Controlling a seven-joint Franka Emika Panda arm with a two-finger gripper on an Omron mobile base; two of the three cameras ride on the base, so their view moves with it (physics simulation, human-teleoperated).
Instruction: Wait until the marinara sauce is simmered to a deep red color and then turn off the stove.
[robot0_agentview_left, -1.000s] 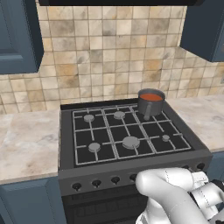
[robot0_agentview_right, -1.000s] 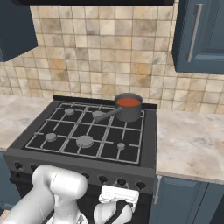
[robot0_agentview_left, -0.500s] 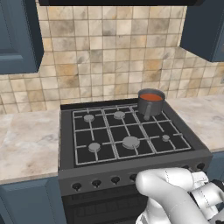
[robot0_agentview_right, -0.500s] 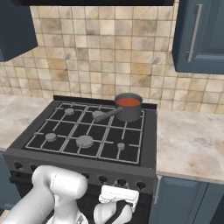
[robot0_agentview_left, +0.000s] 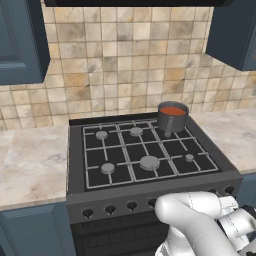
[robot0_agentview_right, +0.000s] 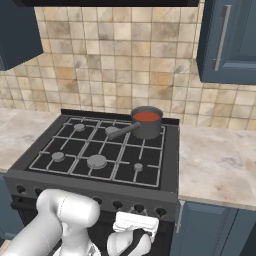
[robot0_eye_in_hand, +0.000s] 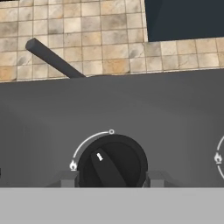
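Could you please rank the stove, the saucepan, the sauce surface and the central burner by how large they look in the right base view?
1. The stove, by far the largest.
2. The saucepan with its handle.
3. and 4. The marinara sauce surface and the central burner look much alike; the burner sits nearer the camera, so I won't rank them.

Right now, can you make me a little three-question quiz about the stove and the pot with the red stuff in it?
1. True or false: the small grey metal saucepan sits on a back burner of the wide dark grey gas stove.
2. What colour is the smooth sauce filling the saucepan? A) green B) orange-red C) white
3. In the hand view, the white mark on the round black knob points between the flame symbol and the small ____ at the top of the arc.

Key: 1 true. 2 B. 3 circle.
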